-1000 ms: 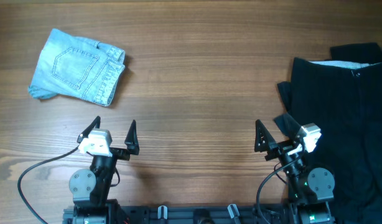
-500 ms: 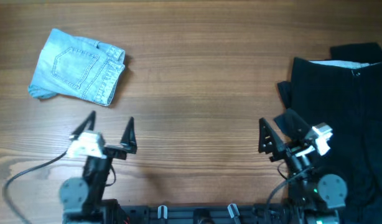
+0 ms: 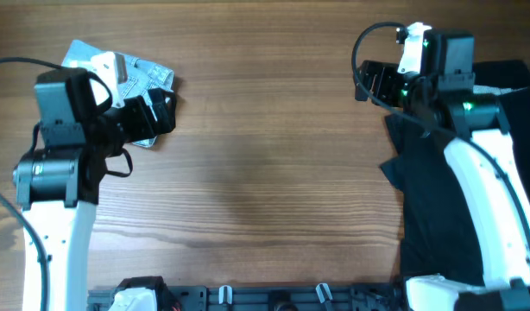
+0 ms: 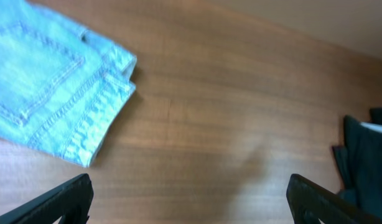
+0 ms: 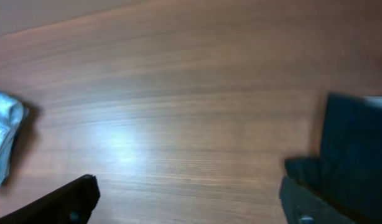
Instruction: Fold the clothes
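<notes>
Closest to the base, the two white arm links rise from the front edge of the table, a smooth brown wood-grain surface with fine straight lines running its length.

The left gripper stands with its dark, tapered fingers spread wide and nothing between them, only bare wood beneath. From above it sits over the near right corner of the light-blue denim shorts, but the wrist view shows the fingers apart from the cloth. The denim is stiff and flatly folded into a rough rectangle, with pale stitched seams, a patch pocket and a thick hem. It lies at the far left of the table.

The right gripper is likewise released, its black fingers far apart and empty. It hangs over bare wood just beside the inner edge of the black garments.

These lie at the far right as a soft, matte, limp mass with an uneven, pointed left edge. How many pieces are there cannot be told. A pale strip shows along the upper edge.
</notes>
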Motion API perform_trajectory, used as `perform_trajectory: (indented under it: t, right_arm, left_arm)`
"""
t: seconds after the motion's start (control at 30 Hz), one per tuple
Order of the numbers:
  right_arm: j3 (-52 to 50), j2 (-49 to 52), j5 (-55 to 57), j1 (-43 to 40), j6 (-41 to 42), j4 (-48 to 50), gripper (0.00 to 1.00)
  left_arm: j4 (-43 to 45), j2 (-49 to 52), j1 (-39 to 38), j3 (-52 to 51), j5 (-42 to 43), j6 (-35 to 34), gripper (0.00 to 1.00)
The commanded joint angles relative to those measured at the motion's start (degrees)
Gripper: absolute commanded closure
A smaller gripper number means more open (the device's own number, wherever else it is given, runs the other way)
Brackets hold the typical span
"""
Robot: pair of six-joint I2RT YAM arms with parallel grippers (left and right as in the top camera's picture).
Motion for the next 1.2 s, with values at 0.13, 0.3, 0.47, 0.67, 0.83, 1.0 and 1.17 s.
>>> perform_trajectory:
  t: [0.13, 0.3, 0.47, 0.67, 0.83, 1.0, 1.17]
  right_arm:
    - [1.0, 14.0, 2.1, -14.6, 8.2, -3.2, 0.15]
    - [1.0, 22.6, 9.0, -14.2, 8.4, 0.2, 0.25]
    - [1.0, 30.3, 15.0, -14.2, 6.5, 3.3, 0.30]
    - [1.0, 31.9, 24.6, -9.8, 2.3, 9.9, 0.34]
    - [1.0, 34.9, 27.4, -9.3, 2.3, 13.0, 0.35]
    - [1.0, 36.8, 27.3, -9.3, 2.3, 13.5, 0.58]
    - [1.8, 34.4, 27.3, -9.3, 2.3, 12.0, 0.96]
  left_arm:
    - [1.1, 0.9, 0.3, 1.4, 0.9, -0.1, 0.00]
    - [3.3, 0.9, 0.3, 1.4, 0.9, -0.1, 0.00]
    - [2.8, 1.0, 0.3, 1.4, 0.9, -0.2, 0.00]
    - [2.8, 1.0, 0.3, 1.4, 0.9, -0.2, 0.00]
    - [2.8, 1.0, 0.3, 1.4, 1.0, -0.6, 0.00]
    - [2.8, 1.0, 0.3, 1.4, 0.9, -1.3, 0.00]
    - [2.8, 1.0, 0.3, 1.4, 1.0, -1.7, 0.00]
